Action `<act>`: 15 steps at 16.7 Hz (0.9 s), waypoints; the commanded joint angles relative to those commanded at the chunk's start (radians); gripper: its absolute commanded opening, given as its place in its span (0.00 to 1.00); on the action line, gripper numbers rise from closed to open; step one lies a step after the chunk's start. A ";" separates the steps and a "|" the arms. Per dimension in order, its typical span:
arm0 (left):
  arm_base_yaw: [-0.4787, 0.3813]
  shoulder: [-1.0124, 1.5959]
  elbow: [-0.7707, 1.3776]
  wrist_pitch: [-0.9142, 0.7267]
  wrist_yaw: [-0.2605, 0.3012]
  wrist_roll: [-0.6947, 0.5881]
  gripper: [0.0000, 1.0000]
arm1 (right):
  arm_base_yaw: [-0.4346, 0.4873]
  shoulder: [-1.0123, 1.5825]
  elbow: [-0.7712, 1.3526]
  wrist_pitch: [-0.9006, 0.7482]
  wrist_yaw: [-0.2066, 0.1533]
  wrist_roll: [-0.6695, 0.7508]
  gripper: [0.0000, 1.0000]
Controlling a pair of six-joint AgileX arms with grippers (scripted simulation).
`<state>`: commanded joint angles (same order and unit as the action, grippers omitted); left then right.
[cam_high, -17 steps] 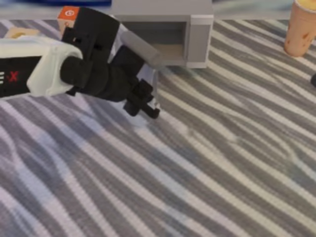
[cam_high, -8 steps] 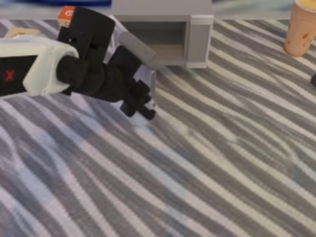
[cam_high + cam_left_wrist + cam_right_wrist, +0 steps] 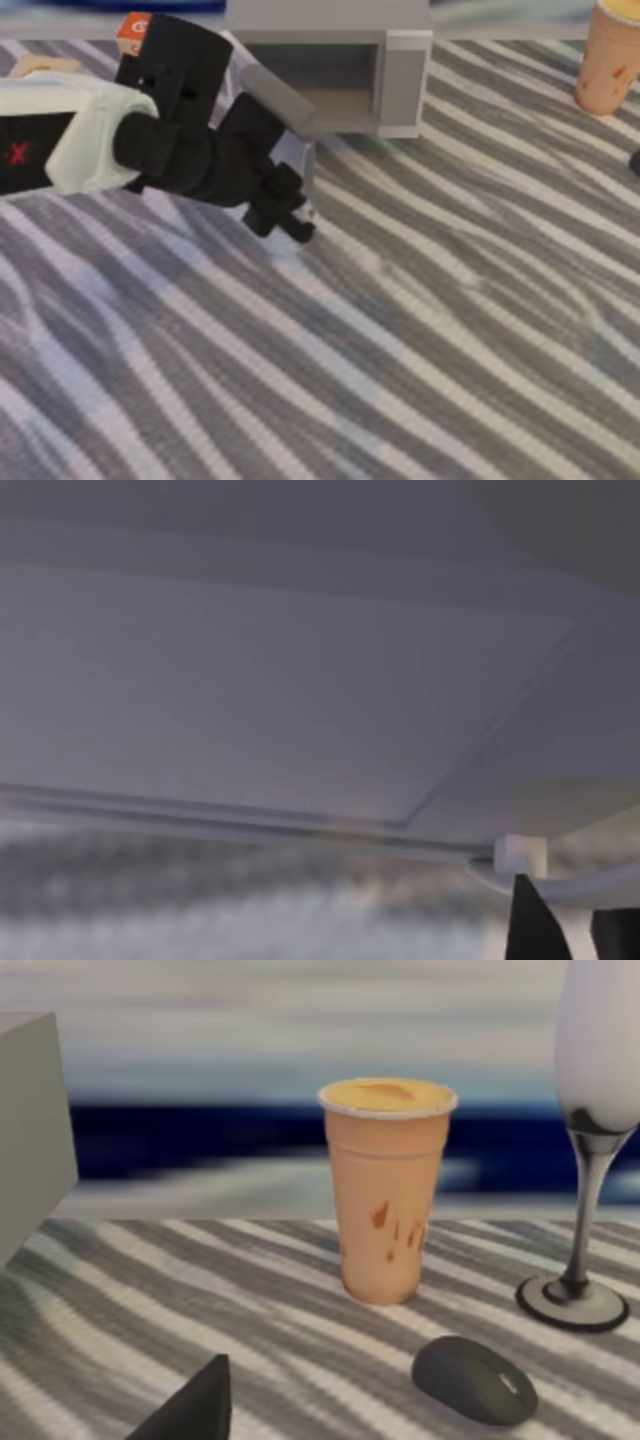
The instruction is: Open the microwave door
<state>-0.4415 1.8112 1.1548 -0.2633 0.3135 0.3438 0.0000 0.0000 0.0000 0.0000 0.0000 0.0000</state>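
The silver-grey microwave (image 3: 405,70) stands at the table's far edge with its cavity showing. The microwave door (image 3: 283,97) is swung out toward the left, its free edge pointing at the table's middle. My left gripper (image 3: 297,214) reaches in from the left and is shut on the pale bar handle (image 3: 309,211) at that free edge. In the left wrist view the door panel (image 3: 250,700) fills most of the picture, with the handle (image 3: 520,855) just above the dark fingertips (image 3: 530,930). My right gripper (image 3: 205,1410) is parked off to the right, near the cup.
An orange cup (image 3: 610,55) stands at the far right, with a dark mouse (image 3: 475,1380) and a wine glass (image 3: 590,1140) next to it. An orange-topped wooden cube (image 3: 135,28) sits behind my left arm. Striped cloth covers the table.
Over the last second my left gripper drew slightly left and back with the handle, swinging the door a little wider. In the last half second almost nothing moved.
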 joint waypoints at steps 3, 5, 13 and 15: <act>0.000 0.000 0.000 0.000 0.000 0.000 0.00 | 0.000 0.000 0.000 0.000 0.000 0.000 1.00; 0.000 0.000 0.000 0.000 0.000 0.000 0.00 | 0.000 0.000 0.000 0.000 0.000 0.000 1.00; -0.001 0.000 -0.005 -0.006 0.014 0.008 0.00 | 0.000 0.000 0.000 0.000 0.000 0.000 1.00; 0.010 -0.003 -0.004 -0.012 0.027 0.031 0.00 | 0.000 0.000 0.000 0.000 0.000 0.000 1.00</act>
<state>-0.4311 1.8078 1.1510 -0.2758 0.3405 0.3745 0.0000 0.0000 0.0000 0.0000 0.0000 0.0000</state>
